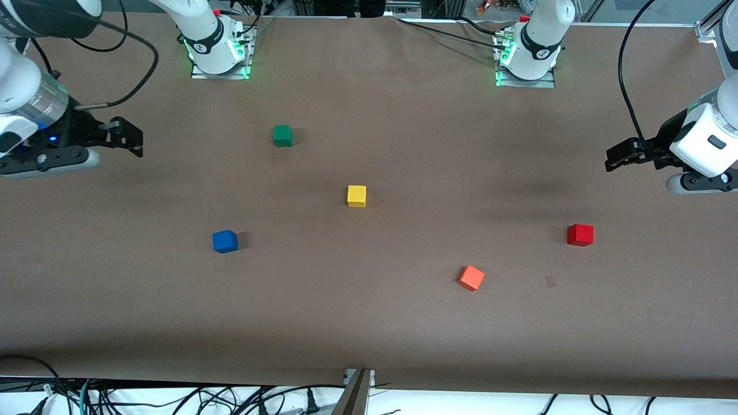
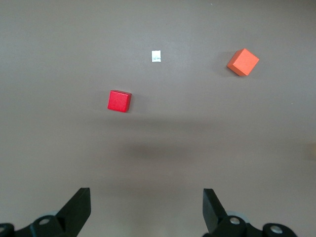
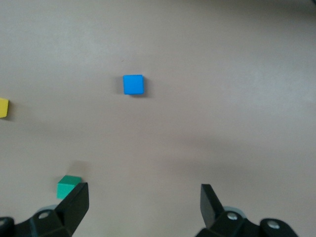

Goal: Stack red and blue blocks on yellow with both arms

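The yellow cube (image 1: 356, 196) sits near the table's middle. The blue cube (image 1: 225, 241) lies nearer the front camera, toward the right arm's end; it also shows in the right wrist view (image 3: 133, 84). The red cube (image 1: 580, 234) lies toward the left arm's end; it also shows in the left wrist view (image 2: 119, 100). My left gripper (image 1: 612, 159) hovers open and empty over bare table at its end, its fingers wide apart in the left wrist view (image 2: 147, 207). My right gripper (image 1: 134, 140) hovers open and empty at its end, as the right wrist view (image 3: 143, 205) shows.
A green cube (image 1: 282, 135) sits farther from the front camera than the yellow one. An orange cube (image 1: 471, 278) lies nearer the camera, between yellow and red. A small paper scrap (image 1: 550, 281) lies beside the orange cube. The brown table cover (image 1: 369, 323) spans the table.
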### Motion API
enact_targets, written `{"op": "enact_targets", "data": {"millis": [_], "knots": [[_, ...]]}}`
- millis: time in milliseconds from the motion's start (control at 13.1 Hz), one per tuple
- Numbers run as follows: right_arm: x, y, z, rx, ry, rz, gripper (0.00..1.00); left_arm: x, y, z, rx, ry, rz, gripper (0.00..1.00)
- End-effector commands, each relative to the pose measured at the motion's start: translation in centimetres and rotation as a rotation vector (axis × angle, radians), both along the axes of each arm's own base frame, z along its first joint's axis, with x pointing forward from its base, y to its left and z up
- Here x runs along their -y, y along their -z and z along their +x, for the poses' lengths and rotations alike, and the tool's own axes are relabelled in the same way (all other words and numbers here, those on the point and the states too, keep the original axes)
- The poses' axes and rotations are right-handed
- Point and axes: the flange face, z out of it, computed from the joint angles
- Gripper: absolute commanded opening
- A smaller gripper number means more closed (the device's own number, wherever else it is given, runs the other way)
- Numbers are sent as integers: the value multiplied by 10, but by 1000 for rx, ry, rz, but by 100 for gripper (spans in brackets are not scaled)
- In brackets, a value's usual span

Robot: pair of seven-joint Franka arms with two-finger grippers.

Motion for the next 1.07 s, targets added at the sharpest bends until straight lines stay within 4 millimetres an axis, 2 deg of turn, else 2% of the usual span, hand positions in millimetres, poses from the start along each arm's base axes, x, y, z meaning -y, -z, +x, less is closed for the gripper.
{"op": "enact_targets", "data": {"millis": [0,153,536,766,919,996], "knots": [[-5,-6,-11,-45,117,-17,100,-4,-6,3,3,-10,-19,100],[-14,-8,-10,-25,97,-25,100,-4,-6,3,2,-8,-11,100],[-15,-18,-9,-9,86,-13,100,-7,0,5,-6,-4,-6,100],[-16,-20,-9,-10,58,-7,100,-20,37,21,-59,-19,-8,100],[-15,-21,-9,-7,58,-7,100,-40,62,32,-76,-50,-12,100],[-15,-20,-9,-9,59,-6,100,-59,81,36,-80,-68,-12,100]]}}
